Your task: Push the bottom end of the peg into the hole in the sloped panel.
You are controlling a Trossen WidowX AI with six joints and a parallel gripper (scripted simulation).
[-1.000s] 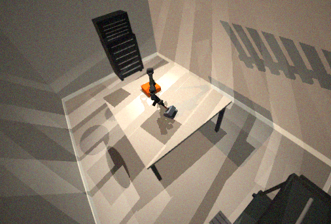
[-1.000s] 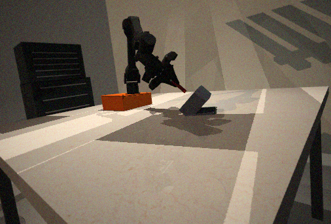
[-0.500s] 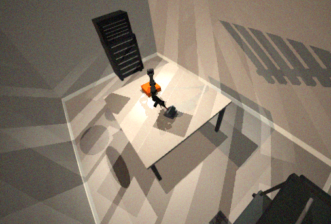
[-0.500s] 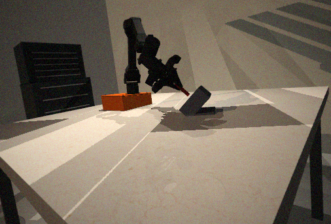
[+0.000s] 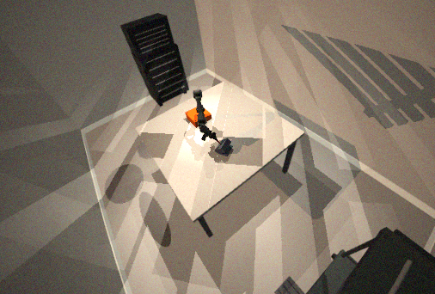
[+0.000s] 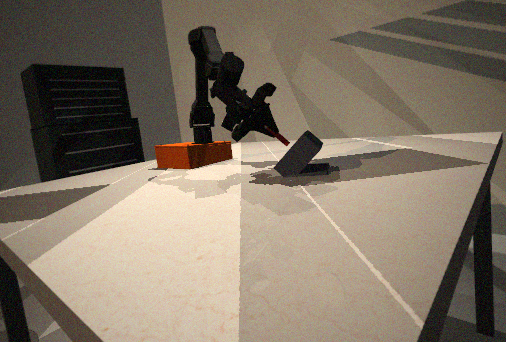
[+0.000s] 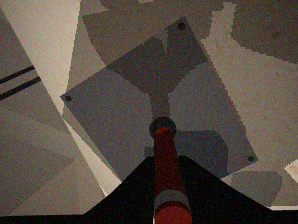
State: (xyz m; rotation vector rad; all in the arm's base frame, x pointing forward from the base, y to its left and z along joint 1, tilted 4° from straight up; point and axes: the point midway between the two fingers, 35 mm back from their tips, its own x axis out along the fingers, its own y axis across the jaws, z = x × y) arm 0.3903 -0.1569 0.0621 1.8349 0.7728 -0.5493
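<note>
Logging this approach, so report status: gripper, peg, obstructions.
Gripper shut on red peg. Peg tip short of sloped panel in exterior view. Nothing seen between them.

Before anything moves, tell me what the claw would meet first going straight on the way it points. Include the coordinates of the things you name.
Likely the sloped panel (image 5: 223, 147) (image 6: 299, 154) (image 7: 105, 120), at or near its hole (image 7: 163, 122), red peg (image 6: 282, 138) (image 7: 164, 155) tip first; the remaining gap is hard to judge.

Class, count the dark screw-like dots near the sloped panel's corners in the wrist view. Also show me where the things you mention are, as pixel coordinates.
3 visible: upper-left (image 7: 68, 98), top (image 7: 181, 26) and lower-right (image 7: 251, 158) corners. The gripper (image 7: 166, 163) may hide another.
</note>
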